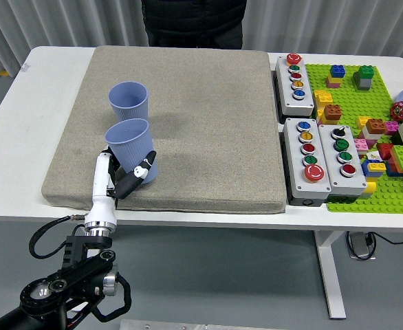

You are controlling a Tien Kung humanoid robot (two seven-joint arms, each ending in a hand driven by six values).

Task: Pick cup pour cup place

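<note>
Two blue ribbed cups show on the grey mat. One cup stands upright and alone at the mat's left middle. The other cup is tilted a little to the left near the mat's front left, its base at or just above the mat, with my left hand shut on its lower part from the near side. The white forearm and black arm run down to the bottom left corner. What is inside the cups cannot be made out. My right arm does not show.
Three grey button boxes sit right of the mat. Beyond them a green baseplate carries several coloured bricks. A person in dark clothing stands at the far edge.
</note>
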